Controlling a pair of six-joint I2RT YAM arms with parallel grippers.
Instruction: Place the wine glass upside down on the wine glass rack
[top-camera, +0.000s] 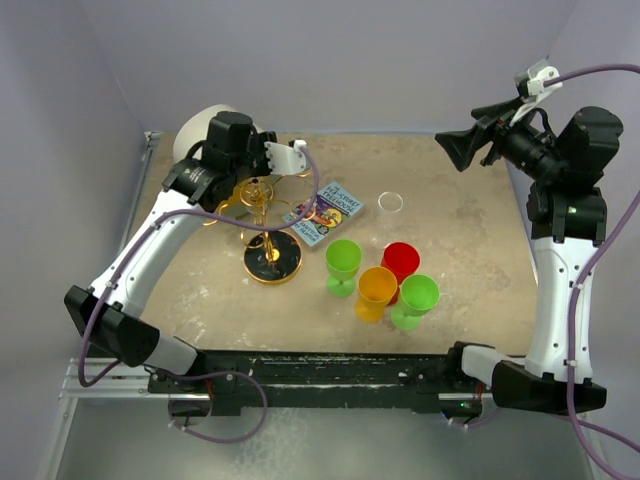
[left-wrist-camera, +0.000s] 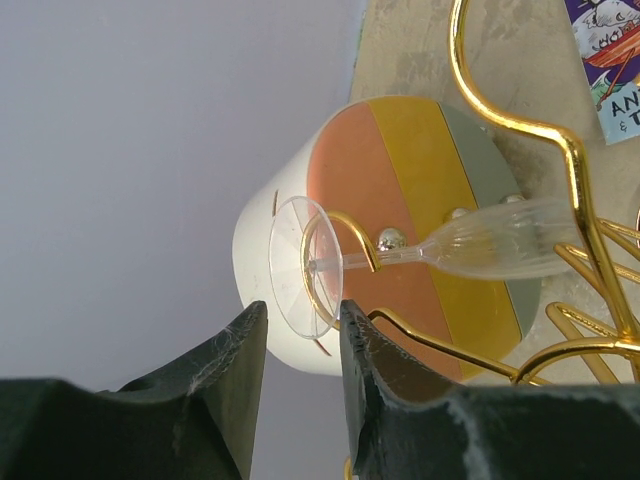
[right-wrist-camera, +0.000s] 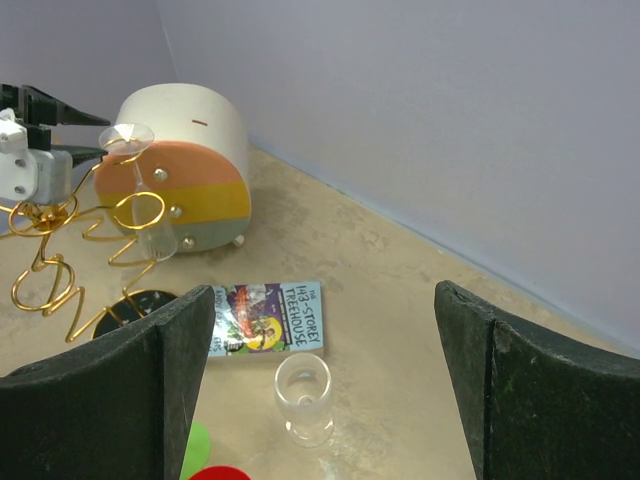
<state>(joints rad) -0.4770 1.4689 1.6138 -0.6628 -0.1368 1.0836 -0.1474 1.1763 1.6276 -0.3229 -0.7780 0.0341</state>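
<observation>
On the wine glass rack, top arm: wine glass hung foot-up, placement looks done.

We see the stem threaded through a curled gold ring, the round foot above the ring and the bowl hanging below, so we judge the hang itself complete. What is left is to draw the arm clear without nudging the foot. The glass is clear plastic or glass, thin-stemmed, with no damage visible. The left gripper sits partly open astride the foot's rim, a sliver of gap on one side, and seems to grip nothing. The right gripper hangs well away, spread wide and empty. Behind the rack stands a white cylinder with a striped end. A second clear glass stands upright beside a paperback.
</observation>
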